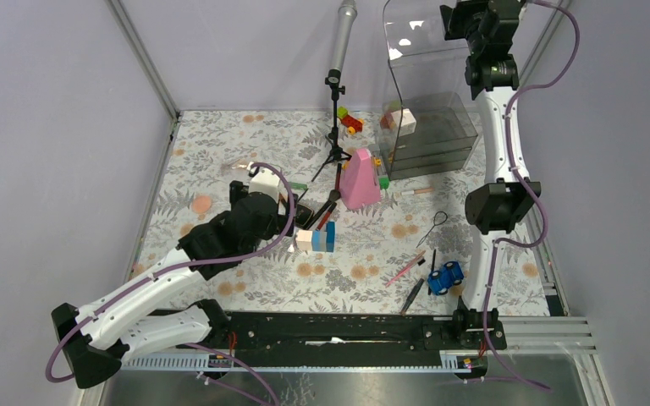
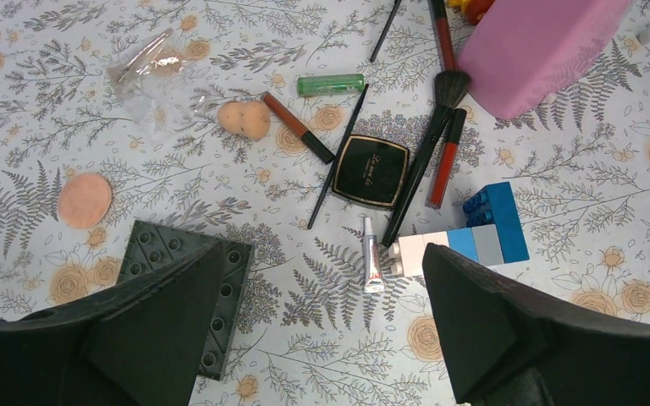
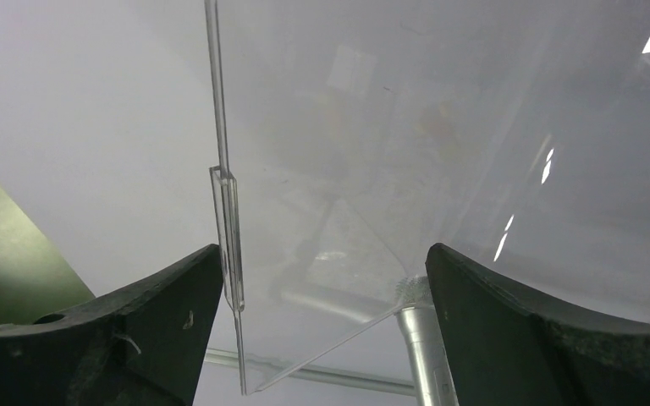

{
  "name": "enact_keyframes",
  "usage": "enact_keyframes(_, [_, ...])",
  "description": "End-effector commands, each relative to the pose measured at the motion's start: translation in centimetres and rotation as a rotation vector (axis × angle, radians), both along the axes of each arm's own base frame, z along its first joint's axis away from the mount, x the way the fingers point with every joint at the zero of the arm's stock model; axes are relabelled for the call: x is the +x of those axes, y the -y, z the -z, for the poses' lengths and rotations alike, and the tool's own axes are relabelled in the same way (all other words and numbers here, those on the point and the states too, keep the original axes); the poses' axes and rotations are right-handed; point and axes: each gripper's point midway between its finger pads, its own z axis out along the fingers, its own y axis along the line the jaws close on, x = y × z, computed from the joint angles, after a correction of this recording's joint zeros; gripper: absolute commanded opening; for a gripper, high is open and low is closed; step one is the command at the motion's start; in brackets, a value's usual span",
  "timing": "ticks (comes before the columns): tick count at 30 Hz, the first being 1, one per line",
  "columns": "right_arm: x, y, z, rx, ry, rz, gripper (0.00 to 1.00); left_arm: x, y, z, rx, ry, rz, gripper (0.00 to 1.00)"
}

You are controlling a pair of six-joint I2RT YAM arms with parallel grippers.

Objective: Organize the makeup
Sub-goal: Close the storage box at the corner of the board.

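On the left of the table [image 1: 364,279] the left gripper [image 2: 323,254] hangs over the crowded makeup [image 2: 298,127], its jaws fully apart and nothing between them. Directly under it lies a small silver tube [image 2: 373,264], and just beyond is the black compact [image 2: 371,171]. I think the danger is the crowding. A fat brush [image 2: 427,144] lies along the compact's right edge and a thin brush [image 2: 338,161] runs beside its left edge. A closing grip may therefore take two things together, or push the toy blocks [image 2: 487,230].

Far right, the right gripper [image 3: 323,254] is also wide open and holds nothing. It is high up at the raised clear lid [image 1: 415,42] of the organizer [image 1: 432,135]. If this lid is not balanced, it may fall shut.

Counted from the left:
- two peach sponges, a flat round sponge [image 2: 84,200] and a double-lobed sponge [image 2: 244,119]
- one green tube [image 2: 331,84]
- three red or brown sticks [image 2: 446,159]
- two black-handled brushes
- one compact
- one silver tube

Further right, in the top view, I count one pink pencil [image 1: 405,271], one black pencil [image 1: 413,296] and one blue toy car [image 1: 445,277].
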Motion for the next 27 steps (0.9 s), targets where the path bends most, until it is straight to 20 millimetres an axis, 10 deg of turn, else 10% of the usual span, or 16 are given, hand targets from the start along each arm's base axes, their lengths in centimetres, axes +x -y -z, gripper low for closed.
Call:
enact_keyframes(1, [-0.3, 0.3, -2.0, 0.03, 0.057, 0.017, 0.95, 0.3, 0.5, -0.9, -0.044, 0.029, 0.007, 0.99])
enact_keyframes(27, [-7.1, 2.7, -5.3, -0.155, 0.054, 0.155, 0.45, 0.3, 0.4, -1.2, -0.051, 0.038, 0.007, 0.99])
